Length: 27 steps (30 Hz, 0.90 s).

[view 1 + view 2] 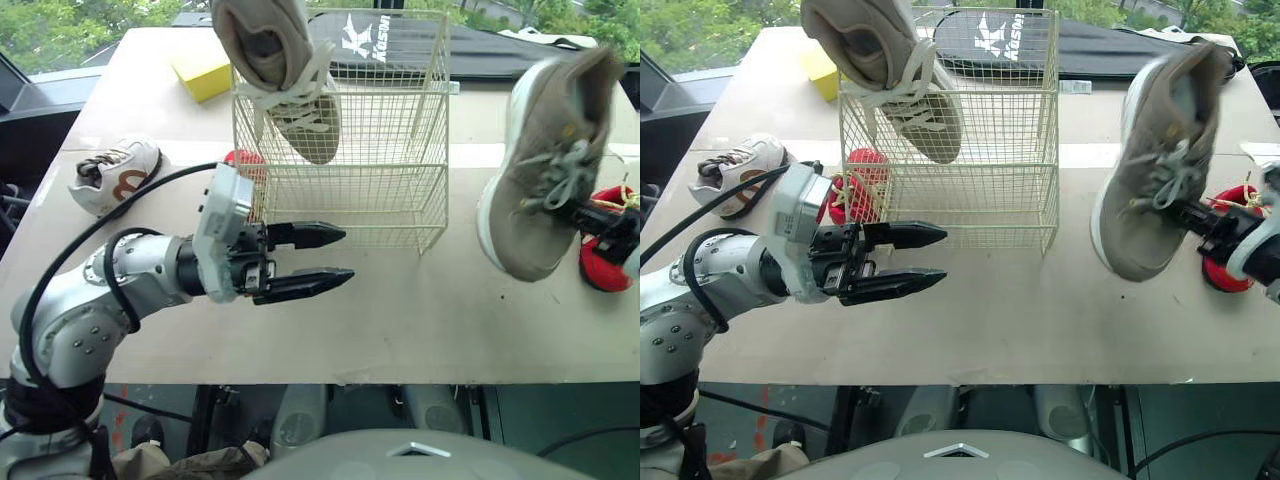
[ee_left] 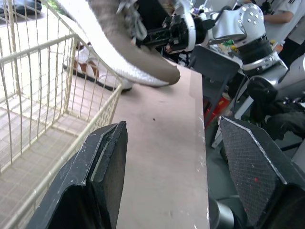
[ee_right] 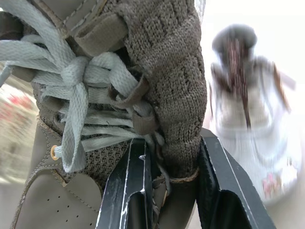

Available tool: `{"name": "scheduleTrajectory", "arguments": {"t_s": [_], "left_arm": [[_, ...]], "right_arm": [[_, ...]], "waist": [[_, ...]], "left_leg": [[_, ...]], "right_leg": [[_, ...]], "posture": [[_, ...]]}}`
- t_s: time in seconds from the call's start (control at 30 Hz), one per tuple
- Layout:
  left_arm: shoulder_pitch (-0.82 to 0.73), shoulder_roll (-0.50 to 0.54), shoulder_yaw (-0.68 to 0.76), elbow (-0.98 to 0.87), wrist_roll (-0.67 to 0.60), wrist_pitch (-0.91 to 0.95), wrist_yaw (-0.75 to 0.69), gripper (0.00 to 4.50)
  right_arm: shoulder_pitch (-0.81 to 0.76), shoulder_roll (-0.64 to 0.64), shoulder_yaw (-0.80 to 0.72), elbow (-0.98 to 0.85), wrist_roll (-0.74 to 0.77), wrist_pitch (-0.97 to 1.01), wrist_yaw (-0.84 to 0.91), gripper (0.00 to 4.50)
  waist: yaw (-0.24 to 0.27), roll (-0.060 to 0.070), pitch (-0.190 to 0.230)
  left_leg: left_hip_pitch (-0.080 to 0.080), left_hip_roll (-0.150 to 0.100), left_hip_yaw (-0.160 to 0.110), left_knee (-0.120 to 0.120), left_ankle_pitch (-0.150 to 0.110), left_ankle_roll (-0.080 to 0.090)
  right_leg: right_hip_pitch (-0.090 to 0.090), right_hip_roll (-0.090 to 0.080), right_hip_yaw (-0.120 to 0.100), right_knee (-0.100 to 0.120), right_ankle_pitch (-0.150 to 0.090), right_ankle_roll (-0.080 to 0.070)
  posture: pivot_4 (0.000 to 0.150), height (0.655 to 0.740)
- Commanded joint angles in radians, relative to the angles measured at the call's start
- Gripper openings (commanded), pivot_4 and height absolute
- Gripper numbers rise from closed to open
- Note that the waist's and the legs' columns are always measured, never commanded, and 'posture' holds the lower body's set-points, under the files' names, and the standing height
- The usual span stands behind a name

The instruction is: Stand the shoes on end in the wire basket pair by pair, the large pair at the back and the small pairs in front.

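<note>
At the far left of the table [image 1: 400,320] a small white shoe [image 1: 115,175] with brown trim lay on its sole, and well behind it sat a yellow block [image 1: 203,75]. The left gripper [image 1: 315,260] hovered over the board just in front of the wire basket [image 1: 345,195], near its left front corner, with its two black fingers spread apart and nothing between them. Beside the basket's left wall, touching or nearly touching the wire, a small red shoe [image 1: 855,195] rested on the table. One large taupe shoe [image 1: 285,75] stood toe-down inside the basket at its left side, tilted, with the heel rising well above the rim (how far back in the basket it stood could not be told). A black bag [image 1: 400,40] with white lettering lay behind the basket. To the right of the basket and clear of it, a second large taupe shoe [image 1: 545,165] hung toe-down above the table, pinched at its collar beside the laces by the right gripper [image 1: 1198,214], whose fingers were clamped on the knit edge. Another red shoe [image 1: 603,265] sat on the table at the far right, partly hidden behind that gripper
</note>
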State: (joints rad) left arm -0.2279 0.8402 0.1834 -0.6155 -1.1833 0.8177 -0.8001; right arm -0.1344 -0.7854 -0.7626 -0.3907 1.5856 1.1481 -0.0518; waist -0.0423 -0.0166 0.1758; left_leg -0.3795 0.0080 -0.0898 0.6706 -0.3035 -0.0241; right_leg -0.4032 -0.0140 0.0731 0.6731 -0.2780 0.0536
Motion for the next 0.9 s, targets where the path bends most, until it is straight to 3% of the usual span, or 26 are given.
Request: {"name": "scheduleTrajectory", "arguments": {"t_s": [0.03, 0.07, 0.17, 0.27, 0.33, 0.43, 0.63, 0.9], "left_arm": [[-0.027, -0.048, 0.029, 0.011, -0.088, -0.008, 0.052, 3.4], [-0.034, -0.058, 0.032, 0.014, -0.094, -0.011, 0.058, 3.4], [-0.052, -0.11, 0.065, 0.019, -0.084, -0.055, 0.141, 3.4], [-0.049, -0.154, 0.104, 0.008, -0.042, -0.113, 0.191, 3.4], [-0.021, -0.151, 0.144, -0.01, -0.02, -0.143, 0.196, 3.4], [-0.009, -0.146, 0.175, -0.021, -0.029, -0.151, 0.227, 3.4], [0.042, -0.136, 0.225, -0.075, -0.062, -0.158, 0.281, 3.4], [0.121, -0.134, 0.275, -0.141, -0.1, -0.184, 0.358, 3.4]], "right_arm": [[-0.199, -0.014, -0.01, -0.061, -0.029, -0.225, -0.006, 0.36], [-0.275, -0.004, 0.031, -0.044, -0.056, -0.263, -0.017, 0.36], [-0.54, 0.053, 0.279, 0.031, -0.331, -0.381, -0.015, 0.33], [-0.702, 0.142, 0.441, 0.119, -0.537, -0.493, 0.028, 0.29], [-0.814, 0.232, 0.592, 0.238, -0.782, -0.687, 0.094, 0.28], [-0.918, 0.339, 0.702, 0.46, -1.016, -0.913, 0.163, 0.27], [-1.074, 0.497, 0.681, 0.837, -1.151, -1.204, 0.262, 0.27], [-1.022, 0.535, 0.673, 0.748, -1.145, -1.197, 0.402, 0.27]], "waist": [[-0.005, 0.001, 0.001], [-0.009, 0.001, 0.001], [-0.016, 0.002, 0.001], [-0.013, -0.001, -0.001], [-0.022, -0.001, -0.001], [-0.024, -0.001, -0.001], [-0.01, -0.001, -0.001], [-0.018, -0.001, -0.001]], "left_leg": [[0.001, 0.0, 0.001, 0.0, 0.0, 0.0], [0.001, 0.0, 0.002, 0.0, 0.0, 0.0], [0.002, 0.001, 0.001, 0.002, 0.0, 0.0], [0.001, 0.001, 0.0, 0.002, 0.001, -0.002], [0.0, 0.001, 0.002, 0.002, 0.003, -0.005], [-0.004, -0.001, 0.003, 0.001, 0.003, -0.006], [-0.012, 0.0, -0.001, 0.001, 0.004, -0.006], [-0.012, 0.0, -0.001, 0.002, 0.004, -0.006]], "right_leg": [[0.0, 0.0, 0.001, 0.001, 0.0, 0.0], [0.0, 0.0, 0.002, 0.001, 0.0, 0.0], [0.0, 0.001, 0.001, 0.004, 0.0, 0.0], [-0.001, 0.001, 0.001, 0.004, 0.0, 0.0], [-0.004, 0.0, 0.002, 0.004, 0.0, 0.0], [-0.008, -0.002, 0.003, 0.005, 0.0, 0.0], [-0.013, -0.006, -0.004, 0.003, 0.0, 0.0], [-0.015, -0.007, -0.005, 0.005, 0.0, 0.0]], "posture": [[0.15, 0.74], [0.15, 0.74], [0.15, 0.74], [0.15, 0.74], [0.15, 0.74], [0.15, 0.74], [0.15, 0.74], [0.15, 0.74]]}}
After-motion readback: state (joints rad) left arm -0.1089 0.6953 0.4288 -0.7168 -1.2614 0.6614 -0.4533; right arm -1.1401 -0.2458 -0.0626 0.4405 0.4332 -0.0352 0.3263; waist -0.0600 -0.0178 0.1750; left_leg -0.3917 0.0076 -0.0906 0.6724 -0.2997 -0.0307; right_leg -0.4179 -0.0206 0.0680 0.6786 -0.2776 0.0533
